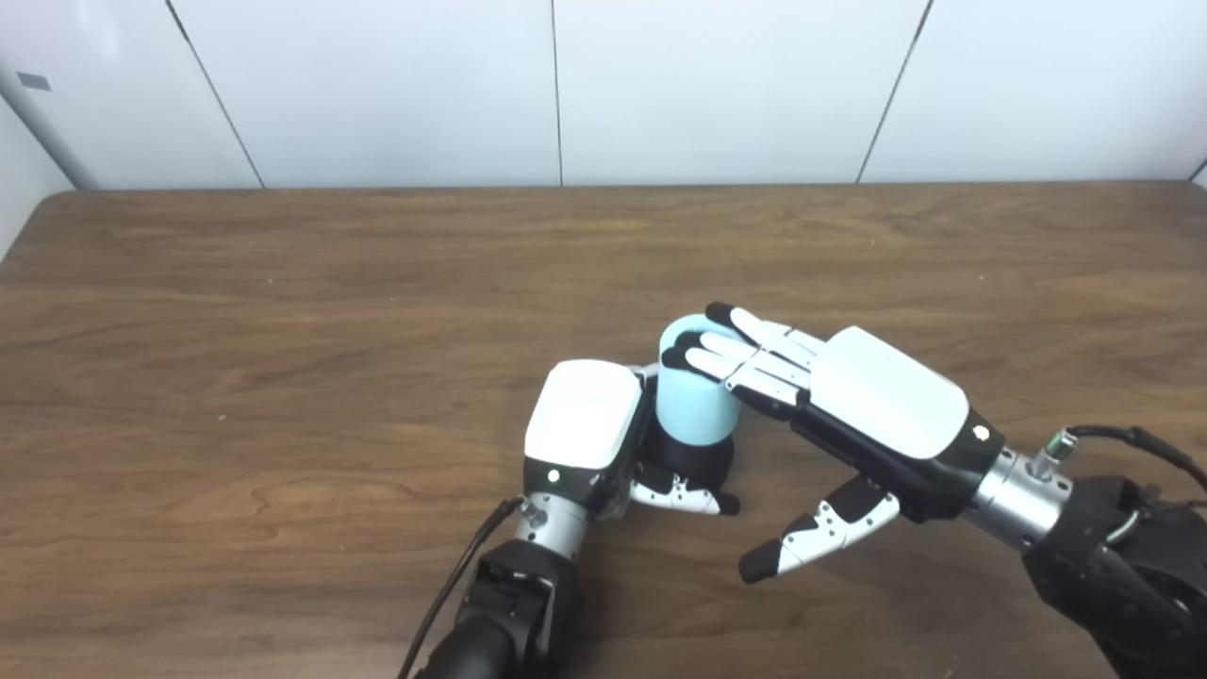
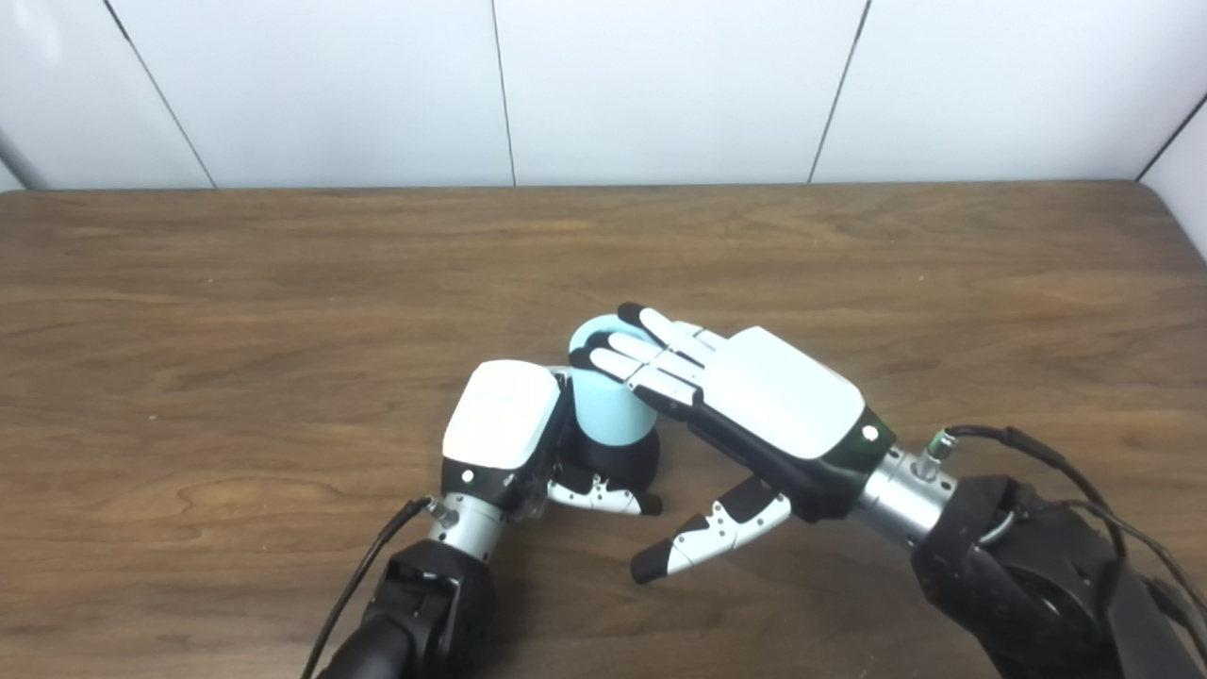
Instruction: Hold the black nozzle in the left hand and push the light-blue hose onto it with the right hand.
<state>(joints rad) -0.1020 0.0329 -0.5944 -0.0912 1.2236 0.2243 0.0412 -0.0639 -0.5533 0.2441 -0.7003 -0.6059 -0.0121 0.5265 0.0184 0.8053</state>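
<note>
A short light-blue hose piece (image 1: pixel 696 394) stands upright on the black nozzle (image 1: pixel 700 460), whose base rests on the wooden table (image 1: pixel 283 311). My left hand (image 1: pixel 589 436) is shut on the black nozzle, with its thumb wrapped across the front of the base. My right hand (image 1: pixel 849 405) is open, palm down. Its straight fingers (image 1: pixel 745 354) lie flat across the hose's top rim, and its thumb hangs free below, touching nothing. In the right eye view the hose (image 2: pixel 608 401) sits between the left hand (image 2: pixel 504 429) and the right hand (image 2: pixel 754 401).
A white panelled wall (image 1: pixel 603 90) runs behind the table's far edge. Black cables trail from the left wrist (image 1: pixel 462 575) and the right forearm (image 1: pixel 1132 443).
</note>
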